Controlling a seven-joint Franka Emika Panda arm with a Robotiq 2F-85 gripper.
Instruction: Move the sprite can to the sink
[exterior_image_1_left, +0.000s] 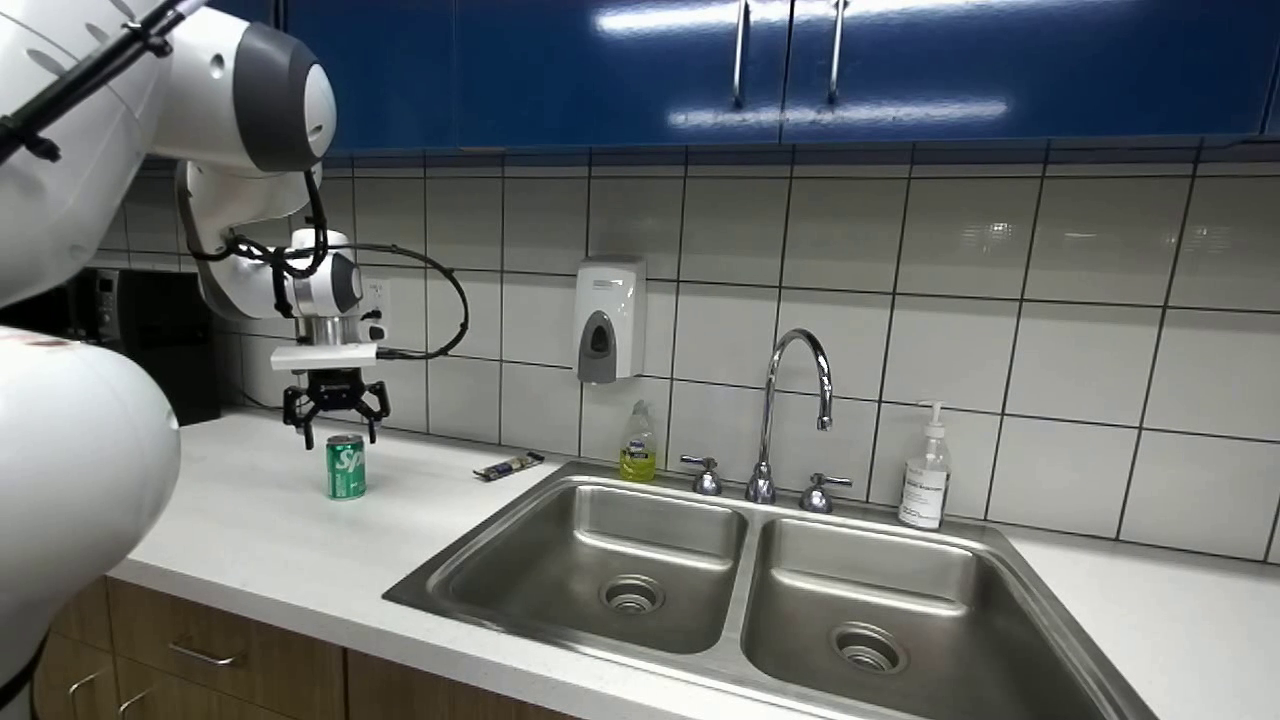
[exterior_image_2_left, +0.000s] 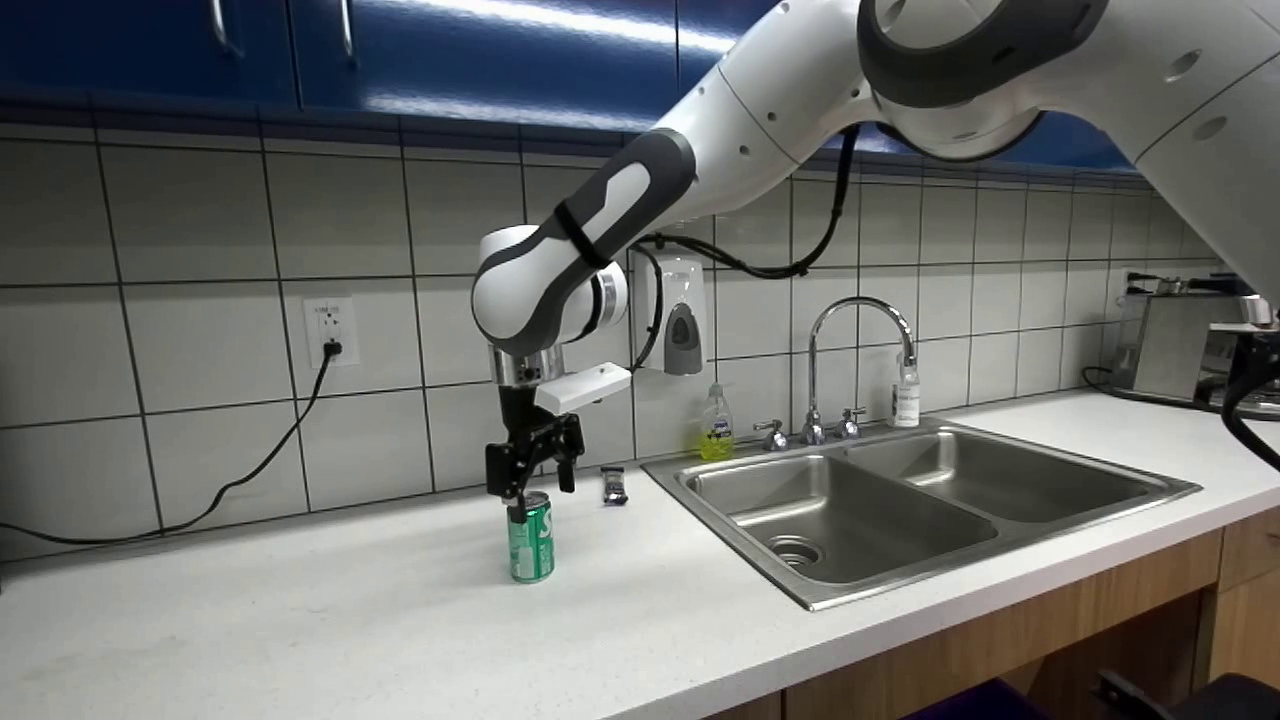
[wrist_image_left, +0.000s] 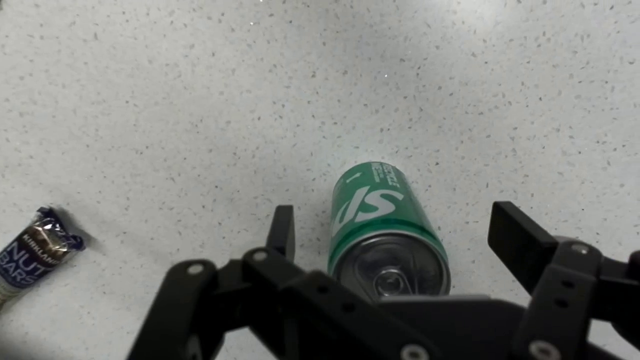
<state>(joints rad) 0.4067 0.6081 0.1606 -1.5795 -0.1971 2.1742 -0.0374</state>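
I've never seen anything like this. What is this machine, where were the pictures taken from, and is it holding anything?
The big white jointed machine is a robot arm; the black part at its end is its claw, made for gripping. Two pictures were taken from outside the robot, from different places; the close-up looks down from its wrist. On the white counter, a green Sprite can stands upright and a wrapped nut bar lies nearby. The steel sink is set into the same counter. Nothing is held: the claw is open, and the wrist view shows gaps on both sides of the can.
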